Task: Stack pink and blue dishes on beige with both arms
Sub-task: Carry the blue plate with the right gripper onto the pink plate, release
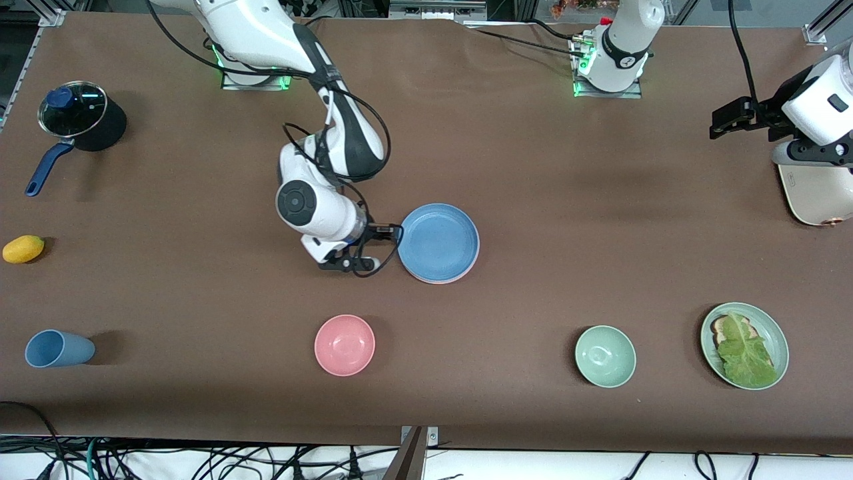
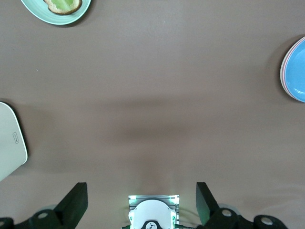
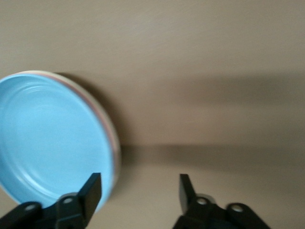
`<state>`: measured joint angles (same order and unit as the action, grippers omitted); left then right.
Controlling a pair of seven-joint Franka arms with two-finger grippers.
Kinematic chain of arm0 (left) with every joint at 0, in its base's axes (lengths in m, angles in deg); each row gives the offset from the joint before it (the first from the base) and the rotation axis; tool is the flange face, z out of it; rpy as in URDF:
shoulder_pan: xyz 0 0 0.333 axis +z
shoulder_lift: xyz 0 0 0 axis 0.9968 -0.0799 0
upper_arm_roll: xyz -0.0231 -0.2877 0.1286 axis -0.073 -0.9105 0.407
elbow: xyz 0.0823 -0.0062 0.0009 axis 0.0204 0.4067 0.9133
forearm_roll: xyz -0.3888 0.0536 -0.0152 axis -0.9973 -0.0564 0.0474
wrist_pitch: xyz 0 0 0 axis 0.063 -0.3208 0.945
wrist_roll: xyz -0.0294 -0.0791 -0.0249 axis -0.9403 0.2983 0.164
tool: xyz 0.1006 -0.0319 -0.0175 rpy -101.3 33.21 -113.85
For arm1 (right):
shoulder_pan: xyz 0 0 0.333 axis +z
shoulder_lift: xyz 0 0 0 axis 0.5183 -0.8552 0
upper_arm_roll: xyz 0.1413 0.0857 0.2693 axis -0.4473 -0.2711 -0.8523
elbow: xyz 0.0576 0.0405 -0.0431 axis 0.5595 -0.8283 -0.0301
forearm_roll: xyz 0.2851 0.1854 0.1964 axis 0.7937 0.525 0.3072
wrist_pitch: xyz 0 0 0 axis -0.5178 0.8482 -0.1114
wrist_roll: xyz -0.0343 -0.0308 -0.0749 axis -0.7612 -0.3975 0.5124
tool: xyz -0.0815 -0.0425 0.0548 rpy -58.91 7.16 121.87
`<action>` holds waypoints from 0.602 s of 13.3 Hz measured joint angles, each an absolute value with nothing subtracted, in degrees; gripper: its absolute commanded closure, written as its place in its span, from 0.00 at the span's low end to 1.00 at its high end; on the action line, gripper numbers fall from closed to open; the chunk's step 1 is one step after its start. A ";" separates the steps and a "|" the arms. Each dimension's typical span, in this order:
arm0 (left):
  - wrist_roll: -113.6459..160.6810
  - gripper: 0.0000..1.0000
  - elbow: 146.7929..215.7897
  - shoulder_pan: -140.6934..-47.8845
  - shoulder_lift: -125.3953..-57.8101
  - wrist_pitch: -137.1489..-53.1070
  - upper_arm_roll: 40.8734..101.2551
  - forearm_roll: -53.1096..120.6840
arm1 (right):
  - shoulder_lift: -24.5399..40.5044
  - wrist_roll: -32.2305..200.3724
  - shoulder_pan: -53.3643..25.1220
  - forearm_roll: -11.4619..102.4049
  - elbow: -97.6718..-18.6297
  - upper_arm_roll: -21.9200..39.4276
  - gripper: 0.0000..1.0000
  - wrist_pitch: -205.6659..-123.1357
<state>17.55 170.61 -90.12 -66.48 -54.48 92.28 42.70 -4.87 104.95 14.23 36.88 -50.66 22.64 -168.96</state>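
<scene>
Table (image 1: 533,167): brown, bearing everything below.
Left arm (image 1: 816,110): waits at its own end of the table, over a cream board (image 1: 816,193).
Right arm (image 1: 320,200): reaches from its base to the middle of the table.
Plate stack (image 1: 438,243): at mid-table; blue plate on top, a pink edge (image 1: 448,281) showing under its rim nearest the front camera.
Beige plate: the front view does not show it; the right wrist view shows a pale rim (image 3: 116,143) under the pink edge at the foot of the stack.
Green plate (image 1: 744,345): toward the left arm's end, carrying toast (image 1: 722,326) under a lettuce leaf (image 1: 745,350).
Pot (image 1: 83,123): dark, glass-lidded, blue-handled, at the right arm's end.
Pink bowl (image 1: 344,345): nearer the front camera than the stack, nothing in it.
Green bowl (image 1: 605,356): beside the green plate, nothing in it.
Blue cup (image 1: 58,349): on its side.
Mango (image 1: 23,249): near the table edge.
Left gripper (image 2: 142,202): fingers spread wide, gripping nothing, over bare table.
Right gripper (image 3: 140,188): fingers apart, clasping nothing; one fingertip (image 3: 93,188) overlaps the blue plate's rim, contact unclear.
</scene>
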 measured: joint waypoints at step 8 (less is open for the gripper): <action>17.55 0.00 167.87 -90.18 -66.29 -54.84 92.18 42.69 | 9.29 90.14 13.66 19.79 -46.06 49.76 0.00 -140.45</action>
